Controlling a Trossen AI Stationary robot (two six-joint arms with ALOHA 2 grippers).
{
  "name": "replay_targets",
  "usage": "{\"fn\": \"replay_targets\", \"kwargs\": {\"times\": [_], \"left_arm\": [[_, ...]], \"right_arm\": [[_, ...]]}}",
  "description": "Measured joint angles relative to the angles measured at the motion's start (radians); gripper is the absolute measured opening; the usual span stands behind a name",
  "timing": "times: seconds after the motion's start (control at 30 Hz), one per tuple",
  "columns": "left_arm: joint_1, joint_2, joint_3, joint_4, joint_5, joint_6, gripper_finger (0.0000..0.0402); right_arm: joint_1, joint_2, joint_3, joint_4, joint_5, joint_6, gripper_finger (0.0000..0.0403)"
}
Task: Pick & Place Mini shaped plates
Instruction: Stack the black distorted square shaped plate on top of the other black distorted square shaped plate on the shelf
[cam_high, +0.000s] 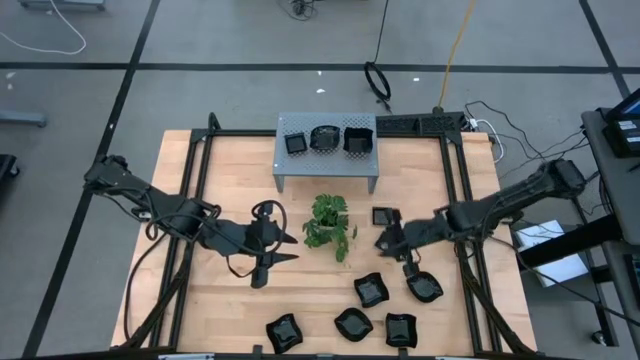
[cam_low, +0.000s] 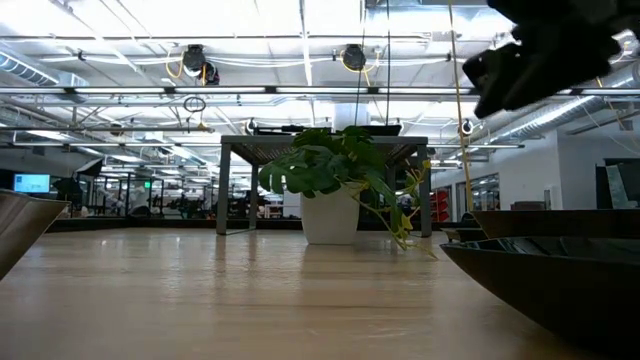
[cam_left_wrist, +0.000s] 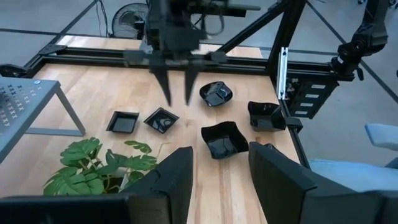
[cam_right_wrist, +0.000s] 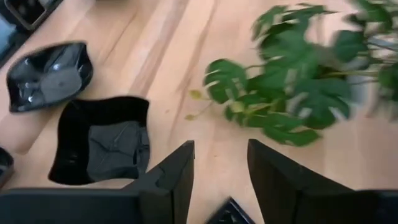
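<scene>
Two dark grippers hang above the light wooden table (cam_high: 240, 300) with fingers spread and nothing between them: the right gripper (cam_high: 381, 240) just right of the green leafy potted plant (cam_high: 330, 222), beside a small square glossy black plate (cam_high: 384, 215), and the left gripper (cam_high: 268, 256) just left of the plant. Five more small glossy black wavy-edged plates (cam_high: 371, 290) lie scattered on the near right part of the table. Three further black dishes (cam_high: 322, 138) sit on the grey perforated metal shelf (cam_high: 284, 167) at the far side.
</scene>
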Motion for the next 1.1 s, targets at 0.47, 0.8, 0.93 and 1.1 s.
{"fn": "replay_targets", "kwargs": {"times": [0.47,0.8,0.93,1.1], "left_arm": [[0.000,0.000,0.000,0.003,0.000,-0.001,0.0159],[0.000,0.000,0.000,0.003,0.000,-0.001,0.0159],[0.000,0.000,0.000,0.003,0.000,0.000,0.0159],[0.000,0.000,0.000,0.002,0.000,0.000,0.0159]], "right_arm": [[0.177,0.175,-0.008,0.113,0.019,0.045,0.0141],[0.297,0.296,0.030,0.228,-0.035,0.093,0.0141],[0.317,0.361,0.068,0.229,-0.060,0.109,0.0141],[0.331,0.428,0.095,0.230,-0.062,0.107,0.0141]]}}
